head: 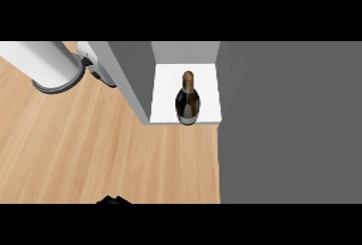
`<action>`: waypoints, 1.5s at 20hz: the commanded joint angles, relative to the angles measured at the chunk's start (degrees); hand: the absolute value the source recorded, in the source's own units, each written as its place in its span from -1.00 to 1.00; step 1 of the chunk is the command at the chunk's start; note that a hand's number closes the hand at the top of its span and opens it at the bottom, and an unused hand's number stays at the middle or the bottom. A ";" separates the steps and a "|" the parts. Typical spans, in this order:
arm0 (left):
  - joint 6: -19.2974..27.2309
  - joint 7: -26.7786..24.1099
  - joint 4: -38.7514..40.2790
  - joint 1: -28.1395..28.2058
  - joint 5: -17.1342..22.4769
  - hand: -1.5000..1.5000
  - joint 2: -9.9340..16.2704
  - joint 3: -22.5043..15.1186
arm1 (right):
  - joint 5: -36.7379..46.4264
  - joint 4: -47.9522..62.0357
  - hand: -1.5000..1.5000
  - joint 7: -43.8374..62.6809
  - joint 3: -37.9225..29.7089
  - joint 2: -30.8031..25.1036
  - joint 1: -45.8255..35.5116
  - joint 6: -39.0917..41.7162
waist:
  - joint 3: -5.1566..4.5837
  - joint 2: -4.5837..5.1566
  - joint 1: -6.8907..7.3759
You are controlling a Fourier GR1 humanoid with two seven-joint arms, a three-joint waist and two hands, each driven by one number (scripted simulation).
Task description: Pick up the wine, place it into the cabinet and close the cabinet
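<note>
One step remains for you: wine point(187, 98) stands inside the cabinet point(166, 91), door point(127, 76) still open; right hand point(96, 67) behind it, fingers unreadable.

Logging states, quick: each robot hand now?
Left robot hand: cannot tell, barely in view.
Right robot hand: cannot tell, mostly behind door.

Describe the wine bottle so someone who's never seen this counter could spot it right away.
Find the grey cabinet on the wooden counter. In its open compartment, on the white shelf floor, stands the wine bottle: dark glass, gold-foil neck, the only thing inside.
</note>
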 commanded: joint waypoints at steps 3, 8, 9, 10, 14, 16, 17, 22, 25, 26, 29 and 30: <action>-6.27 -7.39 -2.98 6.38 5.91 1.00 4.21 7.04 | -0.12 -6.43 1.00 2.32 10.40 1.86 1.81 0.46 | -0.12 -0.21 0.89; -10.28 -9.15 -5.54 10.00 11.43 1.00 8.16 13.83 | 5.22 -10.31 1.00 1.99 17.20 2.39 0.36 3.25 | -0.32 -0.85 0.74; -11.93 -10.74 -5.27 11.19 12.20 1.00 8.11 14.23 | 6.29 -9.24 1.00 2.05 18.56 2.69 -0.76 3.80 | -0.28 -0.82 1.02; -12.29 -10.99 -6.20 12.23 12.68 1.00 8.95 14.72 | 7.66 -10.85 1.00 3.08 21.18 3.89 -0.99 2.63 | -0.26 -1.13 1.08; -16.46 -13.96 -4.94 14.91 16.80 1.00 9.34 19.39 | 9.41 -9.65 1.00 4.49 26.35 6.71 -3.99 0.77 | -0.45 -1.29 0.80; -17.47 -14.24 -4.50 16.01 18.60 1.00 9.65 21.40 | 10.83 -10.26 1.00 6.32 29.84 7.79 -4.24 -0.55 | -0.55 -1.71 0.21; -19.47 -15.61 -4.16 16.98 18.98 1.00 10.02 21.25 | 12.25 -7.90 1.00 6.54 29.90 9.13 -6.88 -1.19 | -0.57 -1.57 1.18; -24.26 -17.63 -3.68 19.34 23.10 1.00 11.36 25.91 | 16.18 -5.87 1.00 9.51 37.23 14.63 -9.45 -5.82 | -0.55 -1.87 1.11; -27.21 -19.96 -2.80 21.53 25.38 1.00 11.24 28.36 | 19.81 -3.50 1.00 11.51 42.35 18.55 -11.28 -8.45 | -0.56 -1.92 2.09; -28.16 -20.26 -1.66 21.61 25.71 1.00 11.36 28.66 | 21.23 -1.53 1.00 11.43 43.23 19.87 -12.43 -8.72 | -0.60 -1.81 2.23; -32.19 -21.69 -0.68 22.62 28.53 1.00 11.86 31.40 | 22.68 -0.65 1.00 12.50 44.36 20.41 -15.09 -11.91 | -0.63 -1.63 2.86; -33.76 -22.78 0.77 22.85 28.84 1.00 12.14 32.32 | 22.76 0.92 1.00 11.57 44.71 20.42 -15.92 -12.64 | -0.58 -1.34 3.23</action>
